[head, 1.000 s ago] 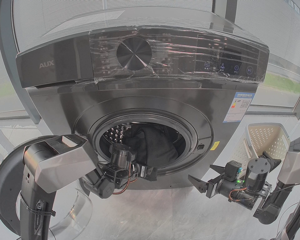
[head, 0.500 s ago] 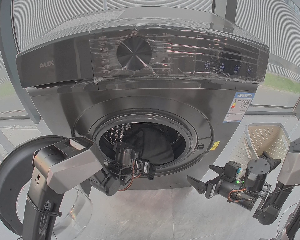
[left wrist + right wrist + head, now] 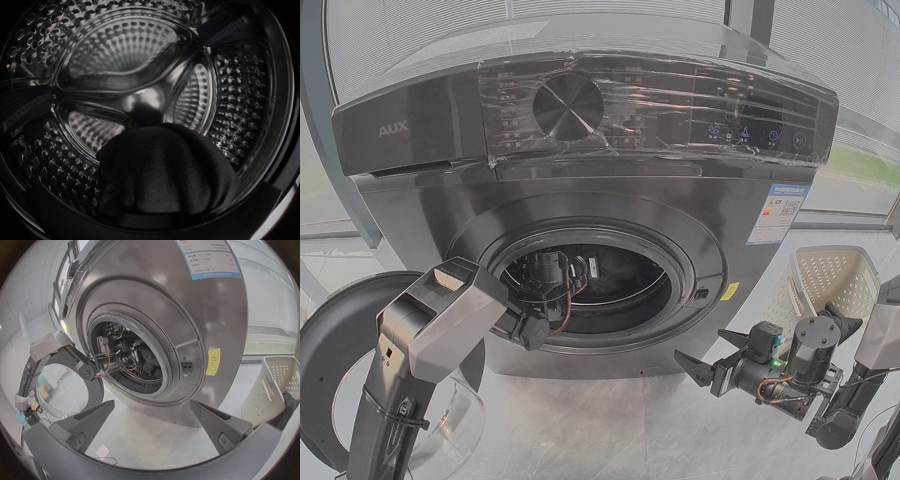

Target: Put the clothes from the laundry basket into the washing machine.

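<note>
Inside the dimpled round steel drum [image 3: 122, 53], soft dark garment [image 3: 165, 168] mounded over left gripper [image 3: 590, 267], grip hidden: cannot tell. Outside, low by the perforated plastic laundry basket [image 3: 837, 275], right gripper [image 3: 703, 350] spread wide, empty.

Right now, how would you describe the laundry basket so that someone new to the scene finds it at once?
Start at the big grey washing machine with its round door swung open. On the floor just to its right stands the laundry basket. It is the only pale plastic thing there, its walls dotted with holes, with a dark cloth lying at its near edge.
</note>
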Motion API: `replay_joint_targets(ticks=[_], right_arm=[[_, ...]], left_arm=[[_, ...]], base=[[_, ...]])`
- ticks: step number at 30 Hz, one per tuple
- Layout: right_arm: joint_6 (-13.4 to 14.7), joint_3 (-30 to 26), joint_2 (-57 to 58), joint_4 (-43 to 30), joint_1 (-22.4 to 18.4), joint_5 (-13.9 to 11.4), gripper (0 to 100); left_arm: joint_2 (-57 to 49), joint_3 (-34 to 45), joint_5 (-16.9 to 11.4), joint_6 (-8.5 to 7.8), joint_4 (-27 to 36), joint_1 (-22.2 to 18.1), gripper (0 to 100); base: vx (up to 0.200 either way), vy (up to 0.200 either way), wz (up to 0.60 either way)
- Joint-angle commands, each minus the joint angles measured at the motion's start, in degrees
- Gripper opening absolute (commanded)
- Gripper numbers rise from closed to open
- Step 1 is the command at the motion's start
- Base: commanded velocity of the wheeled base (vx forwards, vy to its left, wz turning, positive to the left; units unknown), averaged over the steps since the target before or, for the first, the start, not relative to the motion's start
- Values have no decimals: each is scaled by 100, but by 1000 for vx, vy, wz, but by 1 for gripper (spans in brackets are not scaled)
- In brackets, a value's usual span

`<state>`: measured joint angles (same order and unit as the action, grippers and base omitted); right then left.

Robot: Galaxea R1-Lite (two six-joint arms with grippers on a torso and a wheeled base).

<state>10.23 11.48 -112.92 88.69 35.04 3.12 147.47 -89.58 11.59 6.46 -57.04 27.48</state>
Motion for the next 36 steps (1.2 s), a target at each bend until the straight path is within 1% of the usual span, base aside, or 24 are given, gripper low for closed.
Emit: replay_joint_targets(ticks=[1, 7, 13, 14, 16, 17, 18, 21, 22, 24, 27, 29, 30, 32, 34, 36], right_arm=[[-3, 12, -11, 8, -14, -4, 100], [-3, 12, -11, 8, 3, -4, 100], [-3, 12, -11, 8, 12, -4, 100], [-3, 12, -11, 8, 12, -4, 100], [-3, 12, -2, 8, 21, -4, 100], [-3, 3, -11, 8, 21, -4, 100], [6, 3, -2, 0, 12, -4, 100], [6, -6, -2, 0, 12, -4, 100], [6, -15, -2, 8, 12, -4, 100], [-3, -32, -2, 8, 21, -4, 100], [6, -50, -2, 8, 21, 4, 100], [6, -59, -2, 8, 21, 4, 100], [6, -76, -2, 8, 21, 4, 100], [14, -146, -2, 0, 30, 4, 100], [14, -199, -2, 8, 38, 4, 100], [14, -217, -2, 8, 82, 4, 100]], left_arm=[[335, -491, 98, 13, -53, -137, 100], [317, -288, 98, 31, -18, -129, 100], [-43, 643, 98, 4, 44, -50, 100], [-96, 714, 98, 4, 70, -50, 100], [-377, 1135, 71, -13, 202, -50, 100], [-394, 1162, 71, -13, 211, -50, 100], [-588, 1452, 36, -31, 228, -41, 100], [-843, 1821, 27, -31, 220, 38, 100], [-1062, 2120, 18, -31, 193, 117, 100], [-1273, 2427, 18, -13, 184, 223, 100], [-1783, 3113, 10, 22, 123, 522, 100], [-2020, 3447, 10, 92, 79, 680, 100], [-2293, 3825, 10, 233, 26, 873, 100], [-2565, 4220, 1, 373, -18, 1075, 100], [-2811, 4554, 1, 444, -79, 1225, 100], [-3137, 4994, 1, 514, -273, 1418, 100]], base=[[0, 0, 0], [0, 0, 0], [0, 0, 0], [0, 0, 0], [0, 0, 0], [0, 0, 0], [0, 0, 0], [0, 0, 0], [0, 0, 0], [0, 0, 0], [0, 0, 0], [0, 0, 0], [0, 0, 0], [0, 0, 0], [0, 0, 0], [0, 0, 0]])
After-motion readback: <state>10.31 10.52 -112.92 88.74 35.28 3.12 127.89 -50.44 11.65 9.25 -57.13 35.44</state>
